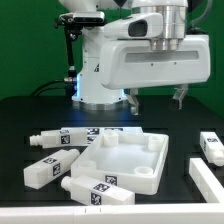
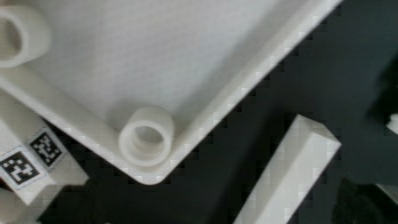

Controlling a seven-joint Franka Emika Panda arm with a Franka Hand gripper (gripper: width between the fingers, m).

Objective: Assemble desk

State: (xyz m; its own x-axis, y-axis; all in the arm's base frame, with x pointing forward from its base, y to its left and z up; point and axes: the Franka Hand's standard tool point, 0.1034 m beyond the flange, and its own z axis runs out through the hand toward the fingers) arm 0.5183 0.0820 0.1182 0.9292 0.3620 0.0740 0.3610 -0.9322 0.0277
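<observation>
The desk top [image 1: 125,160] is a white tray with a raised rim, lying in the middle of the black table. Several white legs with marker tags lie around it: two at the exterior view's left [image 1: 50,168], one in front [image 1: 96,190], one behind [image 1: 85,135] and one at the right [image 1: 210,146]. My gripper [image 1: 155,100] hangs above the top's near right corner, open and empty, touching nothing. The wrist view shows a corner of the top [image 2: 160,70] with a round socket [image 2: 144,134], a tagged leg [image 2: 29,160] and a white bar [image 2: 295,175]. My fingers show there at the bottom corners.
A flat white piece [image 1: 206,180] lies at the front of the exterior view's right. The robot's base [image 1: 100,85] stands behind the parts. Black table [image 1: 25,115] shows at the far left.
</observation>
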